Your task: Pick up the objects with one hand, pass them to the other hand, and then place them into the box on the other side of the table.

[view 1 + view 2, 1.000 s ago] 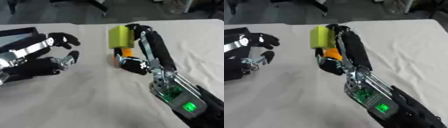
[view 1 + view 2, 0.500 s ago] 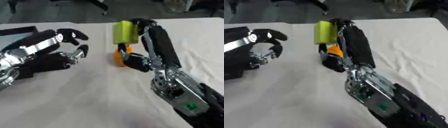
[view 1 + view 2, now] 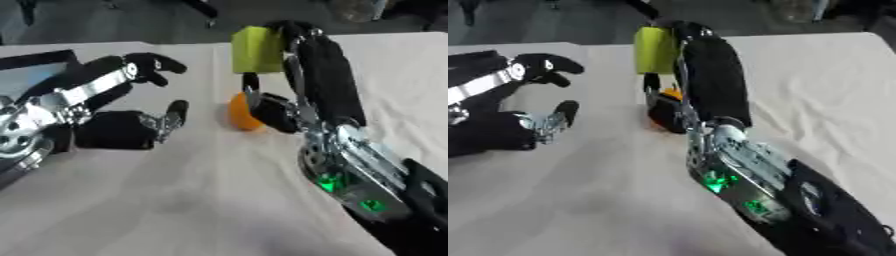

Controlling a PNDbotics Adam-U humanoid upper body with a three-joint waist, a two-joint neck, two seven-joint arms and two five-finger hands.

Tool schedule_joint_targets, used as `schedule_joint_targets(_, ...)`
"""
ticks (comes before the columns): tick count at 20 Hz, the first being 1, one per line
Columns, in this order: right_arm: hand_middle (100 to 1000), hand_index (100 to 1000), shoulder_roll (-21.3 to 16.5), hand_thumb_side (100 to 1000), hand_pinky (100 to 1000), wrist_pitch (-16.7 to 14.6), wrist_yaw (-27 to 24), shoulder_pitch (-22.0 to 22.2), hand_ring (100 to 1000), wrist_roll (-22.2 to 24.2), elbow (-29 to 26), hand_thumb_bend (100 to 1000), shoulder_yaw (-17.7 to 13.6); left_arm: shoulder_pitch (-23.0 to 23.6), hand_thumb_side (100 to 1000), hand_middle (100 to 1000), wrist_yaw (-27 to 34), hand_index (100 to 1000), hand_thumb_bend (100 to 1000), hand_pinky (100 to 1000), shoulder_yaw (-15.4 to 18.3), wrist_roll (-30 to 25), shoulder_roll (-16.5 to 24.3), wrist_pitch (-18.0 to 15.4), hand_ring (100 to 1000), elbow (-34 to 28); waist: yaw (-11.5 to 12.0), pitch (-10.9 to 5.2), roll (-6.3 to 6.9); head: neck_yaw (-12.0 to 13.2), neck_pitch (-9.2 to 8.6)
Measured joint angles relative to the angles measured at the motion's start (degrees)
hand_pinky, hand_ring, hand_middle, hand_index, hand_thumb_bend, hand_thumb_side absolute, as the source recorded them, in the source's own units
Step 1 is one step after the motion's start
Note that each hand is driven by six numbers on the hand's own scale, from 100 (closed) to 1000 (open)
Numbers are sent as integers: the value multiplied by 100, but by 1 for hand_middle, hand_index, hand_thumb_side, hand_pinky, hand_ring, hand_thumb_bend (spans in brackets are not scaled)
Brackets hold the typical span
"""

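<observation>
My right hand reaches up the middle of the table, seen from its back. Its fingers curl on a yellow-green block at their tips. An orange round thing sits under its thumb; whether it is held or is part of the block I cannot tell. My left hand lies to the left with fingers spread and open, its fingertips a short way from the block, touching nothing.
A dark-rimmed box shows at the far left, partly behind my left arm. The beige cloth-covered table stretches in front and to the right. My right forearm with green lights fills the lower right.
My left hand has moved slightly right toward the right hand. My right hand with the block has risen and looks larger in view.
</observation>
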Motion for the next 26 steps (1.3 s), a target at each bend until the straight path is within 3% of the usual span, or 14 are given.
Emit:
schedule_joint_targets(5,594,587,3,100,786,0,307,-4,688,300,0,100,41,-7,343,926,106,926,100,1000,-4,136,-92,-5,906,0,13,2,0,-7,0)
schedule_joint_targets(9,596,589,10,100,785,-9,479,-33,692,494,0,100,154,-46,496,927,133,927,100,1000,-52,154,-148,-12,907,0,15,7,16,-11,2)
schedule_joint_targets(13,595,588,52,100,784,-54,630,-52,692,638,0,100,239,-50,546,929,165,926,100,1000,-67,155,-234,-16,908,0,17,7,30,-12,5)
schedule_joint_targets(18,596,588,58,100,785,-92,784,-53,694,682,0,100,260,-53,609,931,240,927,100,1000,-60,227,-357,39,910,0,19,7,30,-4,5)
schedule_joint_targets(26,594,585,67,100,784,-178,880,-54,691,609,0,100,294,-100,798,927,256,925,100,1000,-72,478,-497,262,908,0,12,7,64,73,8)
